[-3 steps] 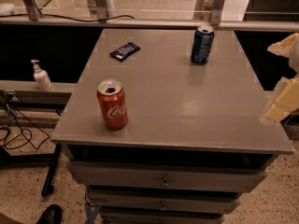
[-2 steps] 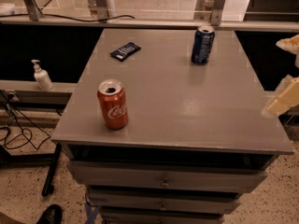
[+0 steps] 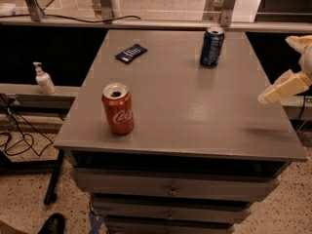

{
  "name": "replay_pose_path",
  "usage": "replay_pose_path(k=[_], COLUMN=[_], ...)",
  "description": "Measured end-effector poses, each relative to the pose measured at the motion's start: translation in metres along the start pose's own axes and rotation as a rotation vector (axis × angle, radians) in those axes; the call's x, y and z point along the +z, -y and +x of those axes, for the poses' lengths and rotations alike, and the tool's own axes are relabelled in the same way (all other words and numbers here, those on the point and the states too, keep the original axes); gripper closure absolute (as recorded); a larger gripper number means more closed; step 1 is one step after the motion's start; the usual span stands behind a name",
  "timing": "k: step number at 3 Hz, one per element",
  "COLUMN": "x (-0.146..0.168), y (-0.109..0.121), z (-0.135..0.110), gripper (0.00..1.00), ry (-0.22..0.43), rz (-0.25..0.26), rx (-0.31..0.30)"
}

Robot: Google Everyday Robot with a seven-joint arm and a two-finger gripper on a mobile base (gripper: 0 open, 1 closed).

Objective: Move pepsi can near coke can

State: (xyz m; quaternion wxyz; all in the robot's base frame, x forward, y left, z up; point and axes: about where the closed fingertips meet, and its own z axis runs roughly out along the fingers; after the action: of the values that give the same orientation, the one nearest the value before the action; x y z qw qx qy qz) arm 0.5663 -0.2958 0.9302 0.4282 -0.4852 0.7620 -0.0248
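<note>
The pepsi can (image 3: pixel 212 46), dark blue with a silver top, stands upright at the far right of the grey table (image 3: pixel 195 106). The coke can (image 3: pixel 118 108), red with white script, stands upright near the front left of the table. My gripper (image 3: pixel 288 67) is at the right edge of the view, beside the table's right side, its pale fingers spread apart and holding nothing. It is well to the right of and nearer than the pepsi can, touching neither can.
A flat dark blue snack packet (image 3: pixel 131 53) lies at the far left of the table. A soap dispenser bottle (image 3: pixel 44 79) stands on a ledge to the left. Drawers (image 3: pixel 170 189) sit under the tabletop. Metal frame legs and cables stand behind and left.
My gripper has moved slightly left and down at the frame's edge. The cans and packet have not moved.
</note>
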Motion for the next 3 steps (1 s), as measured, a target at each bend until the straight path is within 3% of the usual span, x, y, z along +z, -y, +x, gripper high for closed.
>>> replay_pose_path(k=[1, 3], x=[0.043, 0.057], y=[0.009, 0.015], z=[0.009, 0.007], gripper=[0.0, 0.0], ry=[0.074, 0.097], rz=[-0.029, -0.001], rx=[0.124, 0.13])
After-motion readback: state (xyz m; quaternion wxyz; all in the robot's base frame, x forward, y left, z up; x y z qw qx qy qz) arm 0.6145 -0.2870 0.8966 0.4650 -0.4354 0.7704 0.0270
